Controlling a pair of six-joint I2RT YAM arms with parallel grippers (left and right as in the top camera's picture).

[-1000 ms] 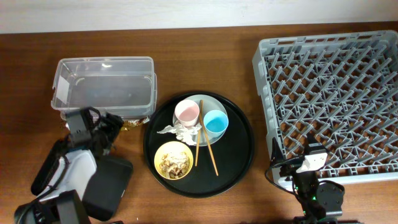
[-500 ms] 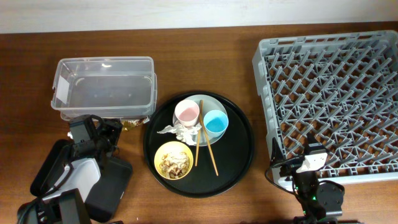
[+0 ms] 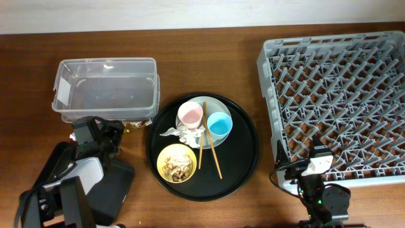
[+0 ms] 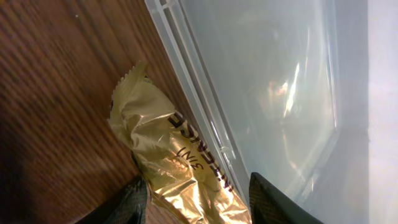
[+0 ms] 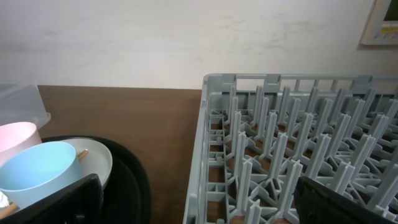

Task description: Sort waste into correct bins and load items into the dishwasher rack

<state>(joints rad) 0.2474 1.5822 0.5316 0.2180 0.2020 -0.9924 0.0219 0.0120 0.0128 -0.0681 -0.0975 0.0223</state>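
A gold-brown wrapper lies on the wood against the clear plastic box. It also shows in the overhead view. My left gripper is open, with a finger on each side of the wrapper's near end. The round black tray holds a pale plate, pink cup, blue cup, white napkin, chopsticks and a yellow bowl of food scraps. My right gripper is open and empty at the front left corner of the grey rack.
The clear box stands at the back left, with nothing visible inside. A shallow black tray lies at the front left, partly under my left arm. The right wrist view shows the rack's corner, the blue cup and the pink cup.
My left arm has shifted and its gripper has settled closer around the wrapper by the clear box. The right arm and everything on the round tray have not moved.
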